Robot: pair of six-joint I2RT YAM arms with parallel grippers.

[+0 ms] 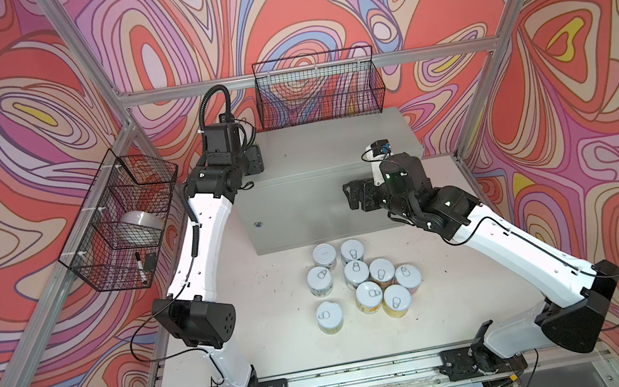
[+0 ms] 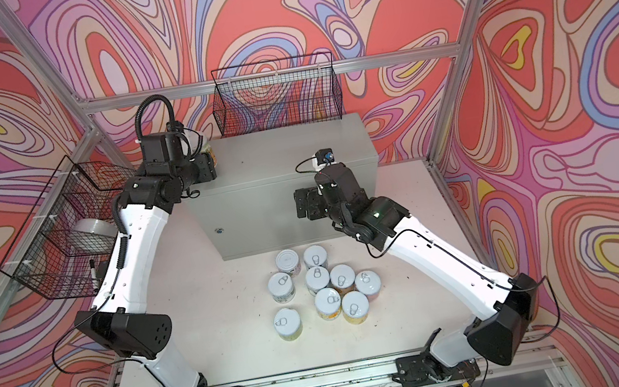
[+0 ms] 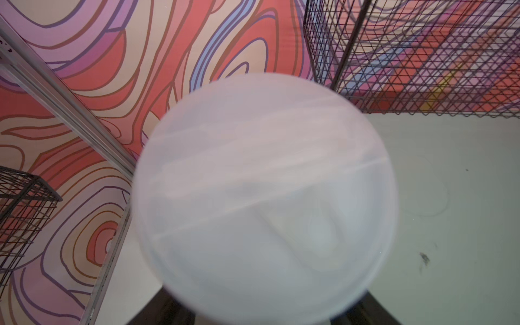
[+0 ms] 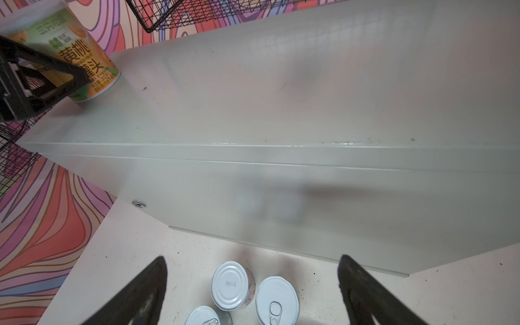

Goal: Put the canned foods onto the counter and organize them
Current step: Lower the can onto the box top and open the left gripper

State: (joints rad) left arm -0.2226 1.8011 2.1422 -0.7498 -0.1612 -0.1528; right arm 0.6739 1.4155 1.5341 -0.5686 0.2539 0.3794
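Right wrist | left end effector (image 4: 66, 69) pinching can (image 4: 84, 47), counter (image 4: 253, 98) corner | right end effector (image 4: 253, 260) spread

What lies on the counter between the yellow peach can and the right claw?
Nothing. In the right wrist view, the counter top is bare from the yellow peach can to the right claw, apart from small dark marks.

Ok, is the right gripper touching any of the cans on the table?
Apart. In a top view the open right gripper hangs in front of the counter, with a clear gap to the nearest can.
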